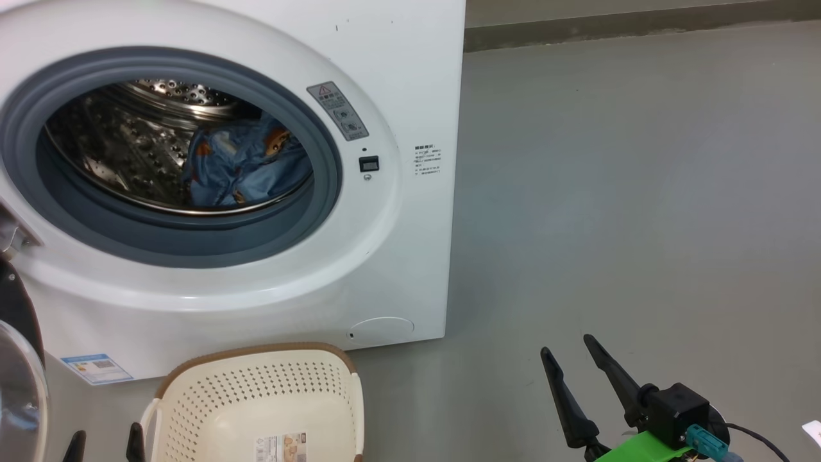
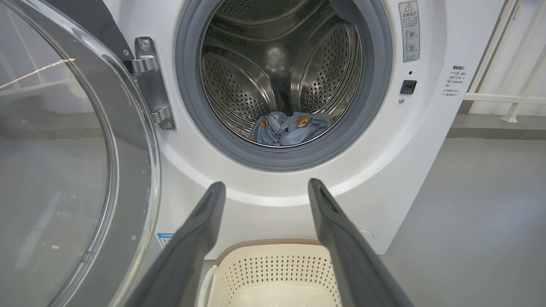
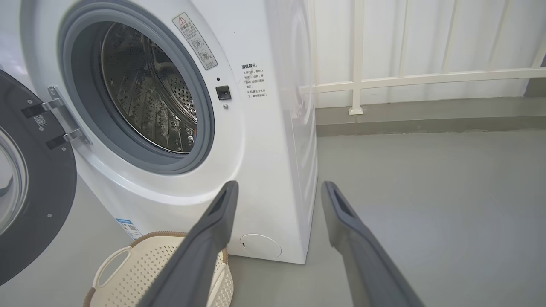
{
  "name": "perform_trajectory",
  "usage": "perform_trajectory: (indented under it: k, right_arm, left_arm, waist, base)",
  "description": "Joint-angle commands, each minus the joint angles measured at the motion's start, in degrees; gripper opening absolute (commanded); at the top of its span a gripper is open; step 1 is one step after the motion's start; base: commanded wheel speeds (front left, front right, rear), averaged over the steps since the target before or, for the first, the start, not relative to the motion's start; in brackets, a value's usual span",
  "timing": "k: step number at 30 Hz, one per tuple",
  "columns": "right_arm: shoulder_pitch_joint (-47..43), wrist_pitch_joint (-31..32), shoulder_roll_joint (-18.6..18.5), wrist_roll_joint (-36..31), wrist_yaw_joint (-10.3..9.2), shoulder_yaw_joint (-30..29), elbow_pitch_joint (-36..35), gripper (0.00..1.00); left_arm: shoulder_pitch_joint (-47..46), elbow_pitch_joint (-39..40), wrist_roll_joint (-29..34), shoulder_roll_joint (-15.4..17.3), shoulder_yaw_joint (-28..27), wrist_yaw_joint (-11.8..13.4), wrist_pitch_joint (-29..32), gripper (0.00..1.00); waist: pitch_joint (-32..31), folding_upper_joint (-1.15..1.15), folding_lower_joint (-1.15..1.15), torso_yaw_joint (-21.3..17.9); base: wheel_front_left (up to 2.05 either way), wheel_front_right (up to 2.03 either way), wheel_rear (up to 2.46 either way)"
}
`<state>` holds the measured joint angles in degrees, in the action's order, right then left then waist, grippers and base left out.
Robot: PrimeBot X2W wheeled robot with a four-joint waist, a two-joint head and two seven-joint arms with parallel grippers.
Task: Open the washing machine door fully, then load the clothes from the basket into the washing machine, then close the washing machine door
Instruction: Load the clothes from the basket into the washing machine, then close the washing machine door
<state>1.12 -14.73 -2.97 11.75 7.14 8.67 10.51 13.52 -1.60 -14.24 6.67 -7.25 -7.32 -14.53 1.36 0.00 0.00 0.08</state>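
The washing machine stands with its round mouth uncovered. The washing machine door is swung wide to the left on its hinge, and its black rim also shows in the right wrist view. The blue printed clothes lie inside the steel drum, low at the back. The basket sits on the floor in front of the machine with nothing but a label inside. My left gripper is open above the basket, pointing at the drum mouth. My right gripper is open over the floor to the right, holding nothing.
Grey floor stretches to the right of the machine. A white railing and a low kerb run along the back. The open door takes up the space left of the basket.
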Motion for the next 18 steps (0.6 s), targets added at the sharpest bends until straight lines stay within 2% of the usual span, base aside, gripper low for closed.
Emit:
perform_trajectory:
  k: [1, 18]
  right_arm:
    - [0.7, -0.3, 0.1, -0.8, 0.35, 1.5, -1.4, 1.0]
    - [0.9, -0.3, 0.1, -0.5, 0.35, 1.2, -1.8, 1.0]
  left_arm:
    - [-1.1, 0.9, 0.8, 0.3, -2.3, -0.2, -0.5, 1.0]
    - [-2.5, -0.4, 1.1, 0.1, -3.8, -0.2, -0.5, 1.0]
  waist:
    - [0.1, 0.0, 0.0, 0.0]
    - [0.6, 0.0, 0.0, 0.1]
  base:
    - [0.0, 0.0, 0.0]
    - [0.0, 0.0, 0.0]
